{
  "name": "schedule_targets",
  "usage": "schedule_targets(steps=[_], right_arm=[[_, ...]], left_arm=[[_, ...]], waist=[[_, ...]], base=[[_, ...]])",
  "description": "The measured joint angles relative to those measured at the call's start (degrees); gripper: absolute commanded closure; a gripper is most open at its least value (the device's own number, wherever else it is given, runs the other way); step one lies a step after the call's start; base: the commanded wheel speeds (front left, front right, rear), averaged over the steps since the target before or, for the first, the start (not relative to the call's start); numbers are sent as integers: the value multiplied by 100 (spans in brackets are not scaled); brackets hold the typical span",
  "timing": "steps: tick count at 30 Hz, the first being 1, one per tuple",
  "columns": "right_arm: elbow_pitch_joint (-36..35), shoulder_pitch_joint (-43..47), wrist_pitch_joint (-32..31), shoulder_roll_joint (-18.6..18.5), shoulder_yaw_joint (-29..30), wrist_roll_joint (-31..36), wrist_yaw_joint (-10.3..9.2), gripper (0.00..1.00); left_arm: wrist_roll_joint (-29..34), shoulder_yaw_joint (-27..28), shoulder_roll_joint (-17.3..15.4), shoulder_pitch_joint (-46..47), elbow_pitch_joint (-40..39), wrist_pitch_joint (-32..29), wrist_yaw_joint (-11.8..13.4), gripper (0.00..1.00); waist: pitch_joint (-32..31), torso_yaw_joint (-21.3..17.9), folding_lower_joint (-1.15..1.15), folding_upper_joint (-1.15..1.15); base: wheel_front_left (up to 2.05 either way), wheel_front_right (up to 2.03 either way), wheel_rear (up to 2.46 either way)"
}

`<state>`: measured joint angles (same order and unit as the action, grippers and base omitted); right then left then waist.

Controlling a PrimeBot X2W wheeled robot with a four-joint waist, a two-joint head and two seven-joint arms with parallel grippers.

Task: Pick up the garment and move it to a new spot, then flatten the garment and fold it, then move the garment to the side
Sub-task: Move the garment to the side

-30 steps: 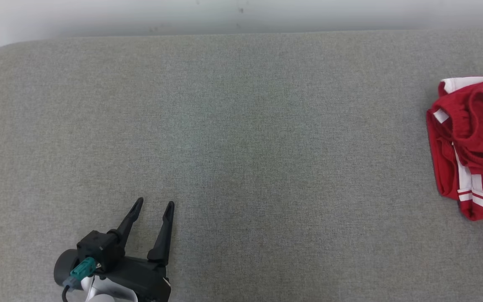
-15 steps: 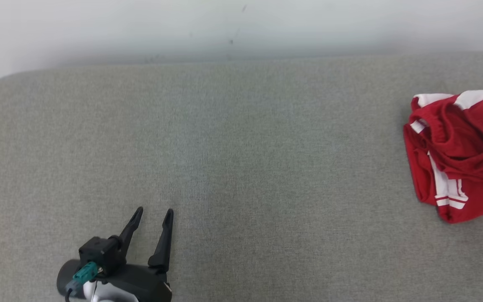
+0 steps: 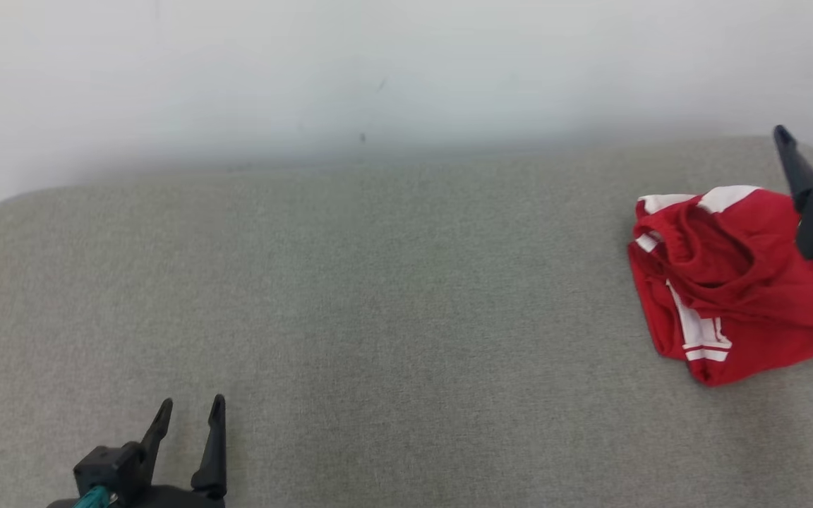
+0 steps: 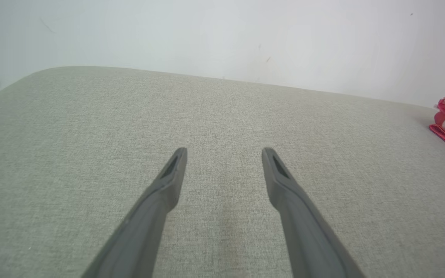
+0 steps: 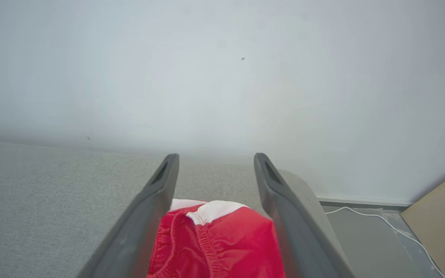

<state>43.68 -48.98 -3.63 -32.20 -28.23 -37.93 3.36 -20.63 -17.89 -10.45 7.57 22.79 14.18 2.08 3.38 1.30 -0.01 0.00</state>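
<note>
Spread left gripper point(image 3: 192, 416); garment point(image 3: 724, 282) at right gripper point(image 3: 812, 130).
Left body cut by bottom edge, 2 fingers apart over cushion point(image 3: 378, 317). Red garment crumpled, well right of it, under right gripper's spread fingers, unpinched; garment's right edge cropped.

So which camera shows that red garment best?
The head view: most of the red garment lies visible on the grey surface. The right wrist view catches its waistband end between its fingers; the left wrist view, an edge sliver.
</note>
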Motion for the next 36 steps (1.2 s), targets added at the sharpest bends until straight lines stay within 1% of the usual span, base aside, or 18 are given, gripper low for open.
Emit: schedule_targets(steps=[4,6,9,13,16,17,18,22,25,30,32,33,36], right_arm=[[-366,542,471,77,100,-96,-10,0],[-554,823,697,138,127,-114,-47,0],[-871,1261,1036,203,210,-162,-189,0],[-1313,1785,1380,258,187,-162,-312,0],[-1521,2004,1532,268,174,-127,-370,0],[-1714,2247,1628,265,192,-127,-461,0],[-1714,2247,1628,265,192,-127,-461,0],[-2231,2732,1711,253,310,-131,-623,0],[-2598,3000,1734,288,300,-120,-700,0],[-3134,3601,1778,313,328,13,-892,0],[-3289,3844,1780,344,358,51,-935,0],[-3375,3950,1782,371,359,93,-942,0],[-3498,4058,1785,354,433,248,-955,0]], left_arm=[[-1,65,-49,-140,-73,7,48,0],[-1,86,-51,-174,-111,8,82,0],[-1,122,-48,-216,-174,8,108,0],[-20,258,-80,-543,-274,9,201,0],[-89,293,-101,-627,-311,9,205,0],[-103,309,-101,-623,-361,10,246,0],[-103,309,-101,-623,-361,10,246,0],[-100,359,-112,-633,-490,16,255,0],[-100,422,-125,-693,-570,18,297,0],[-82,438,-130,-762,-652,18,304,0],[-82,500,-131,-770,-692,18,347,0],[-83,638,-146,-868,-722,19,356,0],[-82,734,-191,-1009,-756,19,394,0]], waist=[[-164,-83,0,0],[-238,-116,0,0],[-351,-145,0,0],[-476,-190,-1,0],[-509,-232,-1,0],[-542,-266,0,0],[-542,-266,0,0],[-606,-313,0,0],[-629,-342,0,0],[-657,-350,0,1],[-659,-349,0,0],[-665,-363,1,0],[-666,-408,1,0]], base=[[0,0,0],[0,0,0],[0,0,0],[0,0,0],[0,0,0],[0,0,0],[0,0,0],[0,0,0],[0,0,0],[0,0,0],[0,0,0],[0,0,0],[0,0,0]])
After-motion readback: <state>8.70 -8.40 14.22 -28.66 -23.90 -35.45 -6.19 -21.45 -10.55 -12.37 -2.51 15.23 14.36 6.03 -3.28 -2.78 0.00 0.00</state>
